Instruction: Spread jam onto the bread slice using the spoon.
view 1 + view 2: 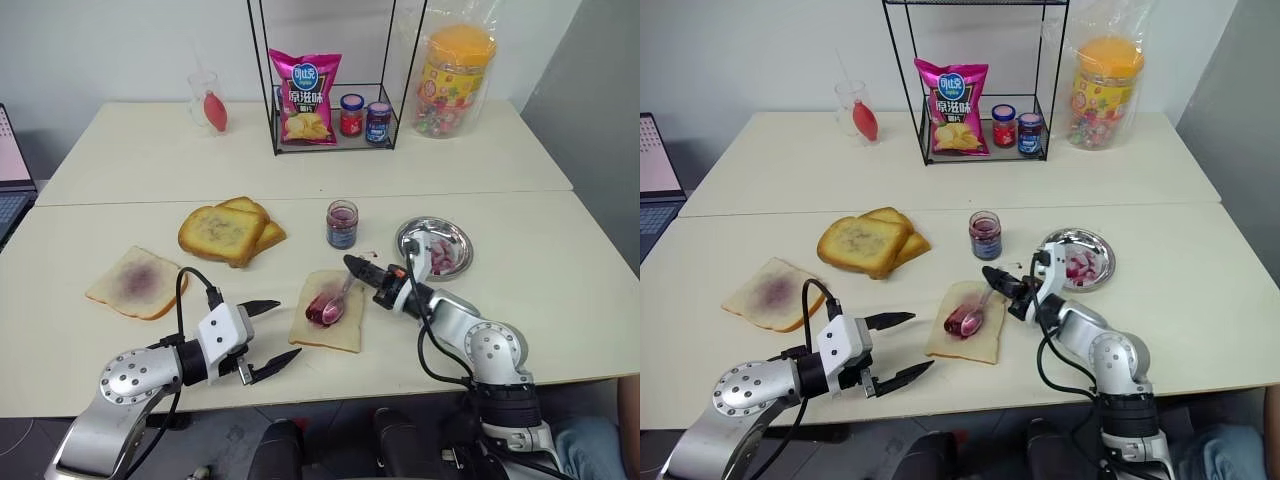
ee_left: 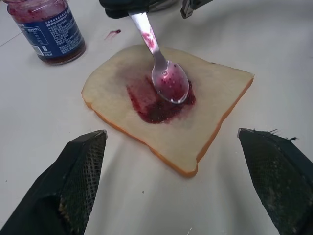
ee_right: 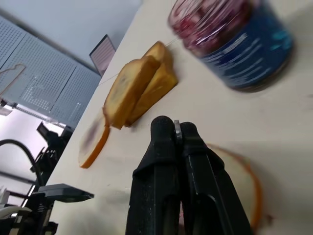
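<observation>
The bread slice (image 1: 337, 330) lies flat near the table's front edge, with a glossy patch of dark red jam (image 2: 156, 105) at its centre. The spoon (image 2: 168, 83) rests bowl-down in that jam. My right gripper (image 1: 352, 264) is shut on the spoon's handle and comes in from the right, just beyond the slice. The jam jar (image 1: 342, 224) stands open behind the slice. Left of the slice my left gripper (image 1: 287, 329) is open, its fingers (image 2: 80, 166) spread wide, pointing at the bread and apart from it.
Another pale slice with a purple smear (image 1: 135, 282) lies at the far left. Toasted slices (image 1: 225, 232) sit behind it. A metal dish (image 1: 405, 238) is right of the jar. A wire rack (image 1: 275, 130) with a chips bag and small jars, a candy tub (image 1: 455, 80) and a glass (image 1: 203, 95) stand at the back.
</observation>
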